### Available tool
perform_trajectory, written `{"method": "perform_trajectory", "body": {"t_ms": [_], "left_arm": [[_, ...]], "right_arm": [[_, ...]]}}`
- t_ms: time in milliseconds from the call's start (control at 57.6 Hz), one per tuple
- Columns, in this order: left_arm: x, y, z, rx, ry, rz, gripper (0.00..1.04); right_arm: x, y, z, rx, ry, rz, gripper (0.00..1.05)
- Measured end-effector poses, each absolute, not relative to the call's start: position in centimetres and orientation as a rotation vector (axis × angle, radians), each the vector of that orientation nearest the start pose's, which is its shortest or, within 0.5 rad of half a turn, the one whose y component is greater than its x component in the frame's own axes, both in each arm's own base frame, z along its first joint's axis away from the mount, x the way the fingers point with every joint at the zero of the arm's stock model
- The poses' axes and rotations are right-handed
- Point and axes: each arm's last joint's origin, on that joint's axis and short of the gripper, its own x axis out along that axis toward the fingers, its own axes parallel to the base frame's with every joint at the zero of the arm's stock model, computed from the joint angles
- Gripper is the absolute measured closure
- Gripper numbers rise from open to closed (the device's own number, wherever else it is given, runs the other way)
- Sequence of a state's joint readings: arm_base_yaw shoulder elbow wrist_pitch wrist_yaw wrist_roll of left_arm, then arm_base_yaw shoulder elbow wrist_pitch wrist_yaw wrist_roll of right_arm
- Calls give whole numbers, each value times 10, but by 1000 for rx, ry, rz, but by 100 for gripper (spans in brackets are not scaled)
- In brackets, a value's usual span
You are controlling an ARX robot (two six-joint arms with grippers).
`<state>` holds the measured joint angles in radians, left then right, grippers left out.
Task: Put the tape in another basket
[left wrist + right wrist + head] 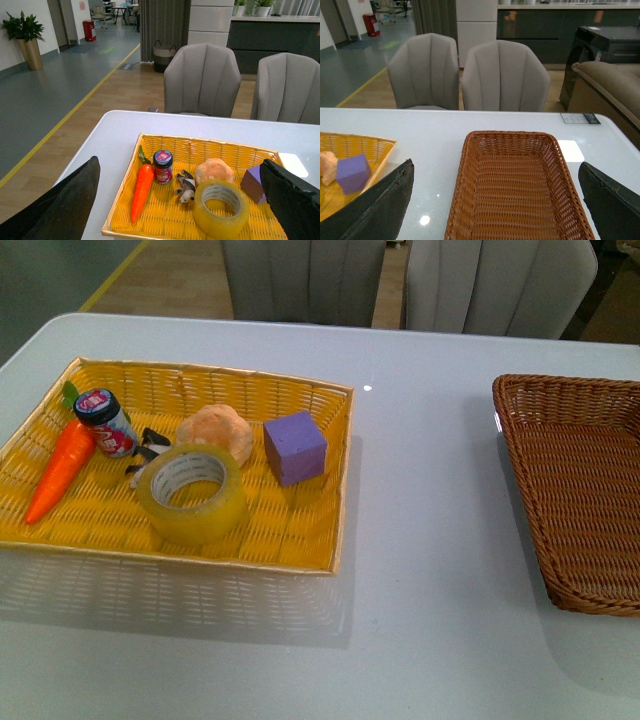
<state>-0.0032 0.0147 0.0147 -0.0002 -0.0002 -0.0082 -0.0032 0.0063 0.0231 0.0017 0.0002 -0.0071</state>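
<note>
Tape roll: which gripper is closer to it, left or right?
Left. The left gripper hangs open facing the yellow basket, the tape just ahead of it; the right gripper faces the brown basket, with no tape in its view.

The left tool (pixel 180 161) is hovering above the worktop (pixel 120 130) near its near-left corner and is facing the far edge. Its jaws are standing wide apart; the two dark fingers (pixel 65 205) are showing only as tapered tips at either side of the left wrist view. The right tool (pixel 496 164) is hovering above the near-right corner, also facing the far edge. Its jaws are likewise spread wide, with both dark fingers (pixel 380 210) raised off the worktop surface.
</note>
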Motion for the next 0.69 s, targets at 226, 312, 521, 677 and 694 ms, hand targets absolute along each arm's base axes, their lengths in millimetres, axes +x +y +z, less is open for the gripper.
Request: {"method": "perform_trajectory", "body": {"t_ms": [226,312,521,677,694], "left_arm": [[98,0,167,-8,1,-3,9],[98,0,167,-8,1,-3,9],[98,0,167,-8,0,-3,9],[98,0,167,-8,0,-3,9],[98,0,167,-8,1,-3,9]], "right_arm": [[97,0,171,-7,-18,-3,9],[97,0,171,-7,-18,-3,9],[97,0,171,-7,-18,-4,9],[97,0,171,-7,-18,-3,9],[97,0,171,-7,-18,-4,9]]}}
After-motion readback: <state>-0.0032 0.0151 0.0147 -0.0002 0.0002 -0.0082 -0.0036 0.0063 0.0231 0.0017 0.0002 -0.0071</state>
